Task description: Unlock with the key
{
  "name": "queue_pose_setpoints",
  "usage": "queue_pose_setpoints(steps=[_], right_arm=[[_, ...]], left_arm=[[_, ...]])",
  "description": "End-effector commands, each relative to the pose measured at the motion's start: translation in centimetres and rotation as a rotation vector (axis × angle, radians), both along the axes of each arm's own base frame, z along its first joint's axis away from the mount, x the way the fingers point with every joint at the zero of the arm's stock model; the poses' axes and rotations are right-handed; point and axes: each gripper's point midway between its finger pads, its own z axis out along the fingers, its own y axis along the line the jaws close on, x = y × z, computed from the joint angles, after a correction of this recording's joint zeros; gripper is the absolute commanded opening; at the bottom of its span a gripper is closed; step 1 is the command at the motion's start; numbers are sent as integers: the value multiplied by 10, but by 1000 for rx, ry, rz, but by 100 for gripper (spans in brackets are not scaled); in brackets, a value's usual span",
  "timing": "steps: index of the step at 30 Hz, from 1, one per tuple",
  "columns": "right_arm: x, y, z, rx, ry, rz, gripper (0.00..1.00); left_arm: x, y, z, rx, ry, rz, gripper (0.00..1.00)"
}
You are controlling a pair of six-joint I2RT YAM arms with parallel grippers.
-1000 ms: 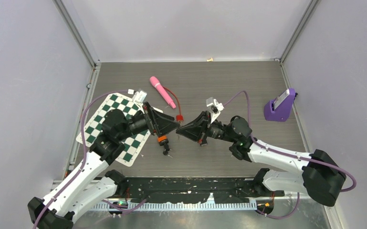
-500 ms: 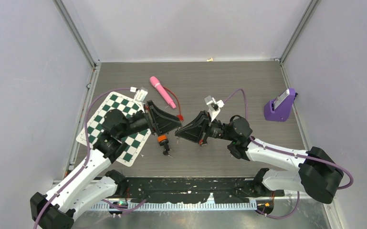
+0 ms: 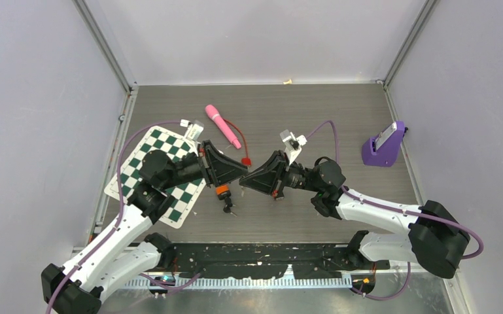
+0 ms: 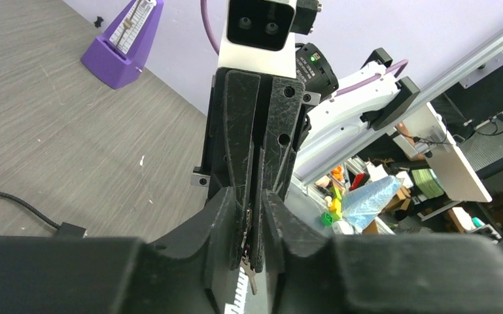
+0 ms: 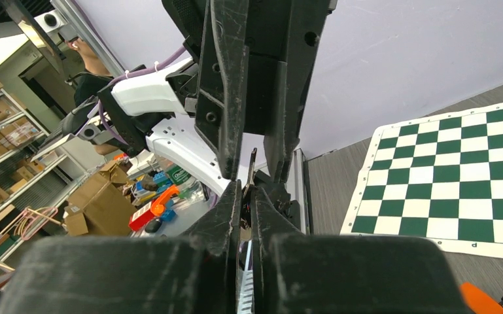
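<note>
Left gripper has narrowed onto the small silver metal key — grip unclear — that the right gripper pinches: handover beginning.

The right claw, closed, meets the narrowly parted left claw.

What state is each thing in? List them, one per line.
right gripper: shut on the key.
left gripper: fingers slightly apart, either side of the key.
key: pinched, held in the air.
metronome: upright, untouched.
chessboard mat: lying flat.
pink wand: lying flat.
</note>
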Motion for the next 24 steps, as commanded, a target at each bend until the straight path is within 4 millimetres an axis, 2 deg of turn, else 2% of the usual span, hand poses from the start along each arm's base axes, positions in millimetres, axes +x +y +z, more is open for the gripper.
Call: queue_pose_setpoints(steps=[1, 2, 3, 4, 6, 9, 13, 19, 24], right_arm=[[2, -1, 28, 71, -43, -11, 5], [3, -1, 27, 67, -40, -13, 5], [4, -1, 26, 66, -40, -20, 5], [5, -1, 25, 64, -38, -22, 5], [6, -2, 24, 68, -37, -38, 12], [10, -9, 23, 85, -34, -85, 32], [11, -19, 28, 115, -54, -138, 48], [9, -22, 36, 141, -73, -149, 50], [7, -20, 40, 156, -74, -142, 45]], left_arm=[[-7, 0, 12, -30, -68, -29, 15], [-7, 0, 13, -32, -71, -30, 3], [-7, 0, 15, -35, -73, -25, 0], [-5, 1, 15, -38, -71, -11, 0], [1, 4, 15, -46, -55, 39, 0], [9, 9, 14, -49, -43, 107, 0], [14, 11, 12, -41, -36, 143, 0], [14, 9, 15, -51, -32, 145, 0], [12, 4, 15, -53, -30, 133, 0]])
